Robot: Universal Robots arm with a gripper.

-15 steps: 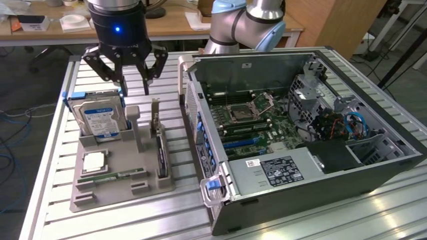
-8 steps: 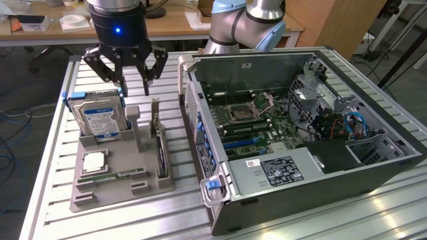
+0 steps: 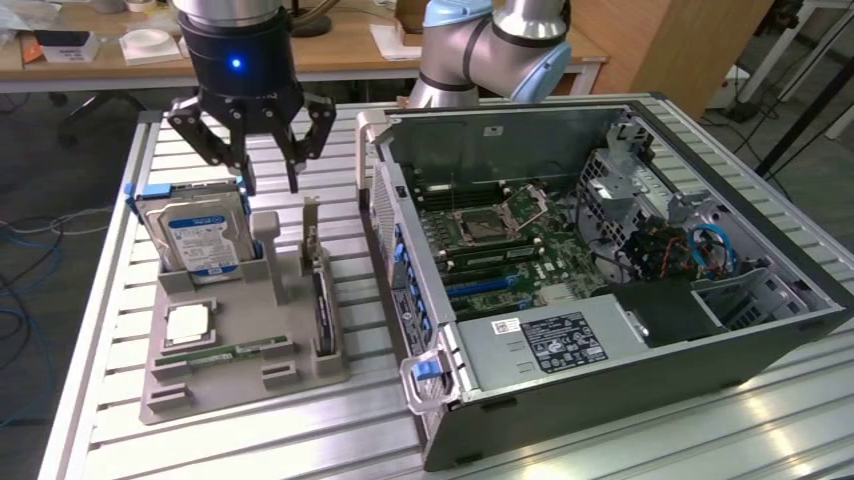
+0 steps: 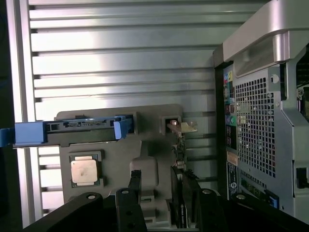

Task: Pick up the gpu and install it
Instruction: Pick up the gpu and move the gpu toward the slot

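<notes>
The gpu (image 3: 322,308) stands on its long edge in a slot on the side of the grey holder (image 3: 214,385) nearest the case. Its silver end bracket (image 3: 311,225) points up at the far end. In the wrist view the gpu (image 4: 177,195) is a thin black strip with the bracket (image 4: 182,127) at its end. My gripper (image 3: 268,182) hangs open just above the holder's far end, between the hard drive and the gpu's bracket, touching nothing. Its dark fingers (image 4: 131,193) frame the gpu's edge, and the gripper (image 4: 164,205) holds nothing.
The holder also carries an upright hard drive (image 3: 200,235) in blue rails, a processor chip (image 3: 187,324) and a green memory stick (image 3: 230,352). The open computer case (image 3: 747,340) lies at the exterior view's right, motherboard (image 3: 514,250) exposed. Its rear panel (image 4: 256,125) is close beside the holder.
</notes>
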